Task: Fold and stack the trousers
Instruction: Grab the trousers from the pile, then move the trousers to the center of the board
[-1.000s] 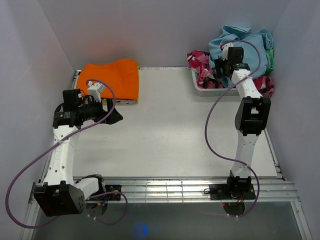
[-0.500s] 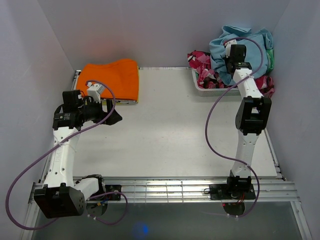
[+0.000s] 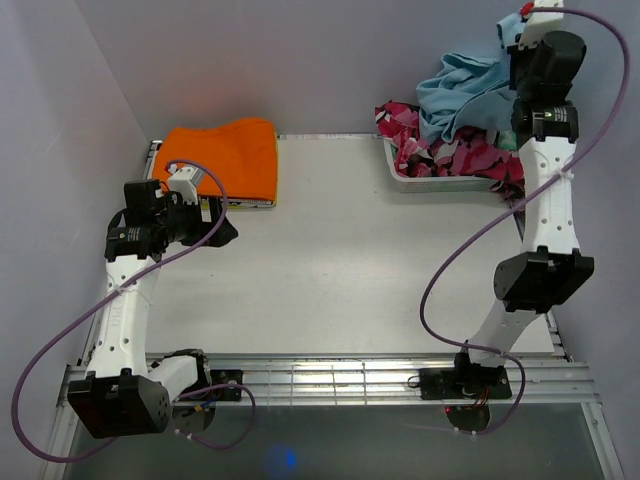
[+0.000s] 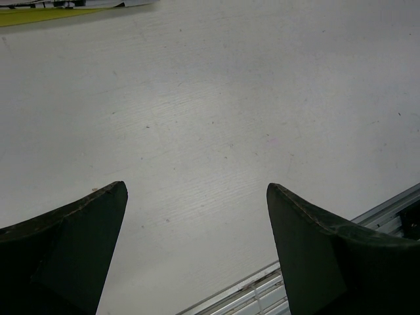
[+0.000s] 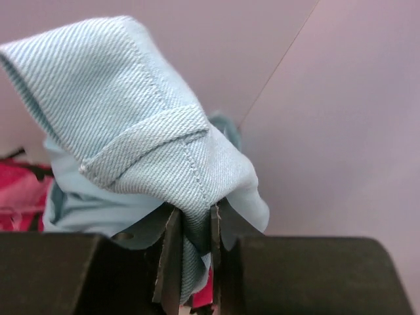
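The right claw (image 5: 195,262) was narrowed to a slit and pinched on a fold of the light blue trousers (image 5: 144,138). Any lettering on the rig or the cloth was too small for me to read.

The gripped cloth was a diagonal twill. A stitched seam ran down into the claw, and a flat stitched band crossed the bunch just above the fingertips. I could not tell which part of the garment this was. The bunch stood up above the claw against the pale wall (image 5: 328,98).

From overhead, the right claw (image 3: 512,35) stood high at the far right corner. The rest of the light blue trousers (image 3: 460,95) hung down and to the left of it onto a heap. Under them, well below the claw, lay pink patterned clothes (image 3: 450,155) in a tray (image 3: 398,178).

The left claw (image 4: 197,197) was spread wide, both fingers apart over the white table (image 4: 216,98). Overhead, the left claw (image 3: 225,232) pointed toward the table's middle. An orange garment (image 3: 225,155) lay folded flat just beyond it at the far left corner, near but not touching.
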Action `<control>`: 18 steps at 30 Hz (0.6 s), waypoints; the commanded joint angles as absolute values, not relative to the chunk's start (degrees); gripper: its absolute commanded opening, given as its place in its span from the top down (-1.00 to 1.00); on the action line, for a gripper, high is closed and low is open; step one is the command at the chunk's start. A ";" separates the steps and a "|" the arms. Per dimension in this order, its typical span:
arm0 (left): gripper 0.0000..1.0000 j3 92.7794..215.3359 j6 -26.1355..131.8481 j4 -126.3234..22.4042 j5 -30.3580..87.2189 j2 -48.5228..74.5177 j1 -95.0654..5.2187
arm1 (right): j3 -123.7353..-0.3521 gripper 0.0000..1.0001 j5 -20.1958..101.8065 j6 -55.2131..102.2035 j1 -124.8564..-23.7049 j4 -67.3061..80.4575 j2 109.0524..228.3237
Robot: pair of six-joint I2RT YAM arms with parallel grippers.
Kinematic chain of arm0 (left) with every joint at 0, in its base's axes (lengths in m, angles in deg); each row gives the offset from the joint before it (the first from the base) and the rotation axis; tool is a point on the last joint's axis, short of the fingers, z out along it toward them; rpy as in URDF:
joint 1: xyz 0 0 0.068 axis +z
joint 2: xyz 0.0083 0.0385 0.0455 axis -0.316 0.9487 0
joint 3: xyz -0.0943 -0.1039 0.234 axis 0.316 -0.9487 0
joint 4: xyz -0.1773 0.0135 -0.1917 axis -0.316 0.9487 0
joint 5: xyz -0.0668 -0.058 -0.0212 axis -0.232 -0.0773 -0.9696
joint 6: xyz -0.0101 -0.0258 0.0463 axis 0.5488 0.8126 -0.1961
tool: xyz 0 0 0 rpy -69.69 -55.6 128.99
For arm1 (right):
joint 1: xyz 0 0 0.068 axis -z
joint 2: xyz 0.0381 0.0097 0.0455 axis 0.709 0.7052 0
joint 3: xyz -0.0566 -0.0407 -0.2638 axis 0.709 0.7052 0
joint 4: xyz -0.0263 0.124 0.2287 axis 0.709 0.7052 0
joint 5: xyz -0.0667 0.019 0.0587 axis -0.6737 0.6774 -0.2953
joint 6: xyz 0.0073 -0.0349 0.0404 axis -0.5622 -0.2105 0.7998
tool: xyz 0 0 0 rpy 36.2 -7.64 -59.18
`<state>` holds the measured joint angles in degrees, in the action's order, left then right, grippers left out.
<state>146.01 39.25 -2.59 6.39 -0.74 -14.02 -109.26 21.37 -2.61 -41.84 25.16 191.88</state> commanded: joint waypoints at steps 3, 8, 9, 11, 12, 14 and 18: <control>-0.96 148.42 40.66 -4.94 6.90 -0.71 -13.94 | -113.15 0.85 22.97 -2.22 -42.34 12.41 180.17; -0.96 150.00 42.40 -5.29 6.63 -0.62 -13.94 | -110.27 0.85 24.90 -2.57 -42.34 7.75 172.09; -0.96 150.18 42.59 -5.47 6.46 -0.62 -13.94 | -109.12 0.85 25.34 -2.39 -42.25 6.78 168.76; -0.96 150.62 42.86 -5.65 6.11 -0.88 -13.94 | -107.17 0.85 27.44 -1.69 -42.25 3.00 165.65; -0.96 151.05 43.12 -5.91 5.84 -0.97 -13.94 | -106.04 0.85 27.89 -1.17 -42.25 2.38 163.13; -0.96 151.58 43.65 -6.52 5.14 -1.32 -13.94 | -105.94 0.85 31.92 1.81 -42.34 2.20 161.09; -0.96 152.90 44.97 -8.02 3.12 -2.90 -13.94 | -101.56 0.85 41.40 10.31 -42.34 0.80 154.42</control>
<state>150.07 43.32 -5.61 5.73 -0.32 -14.02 -102.57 33.26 2.53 -42.43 13.40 159.94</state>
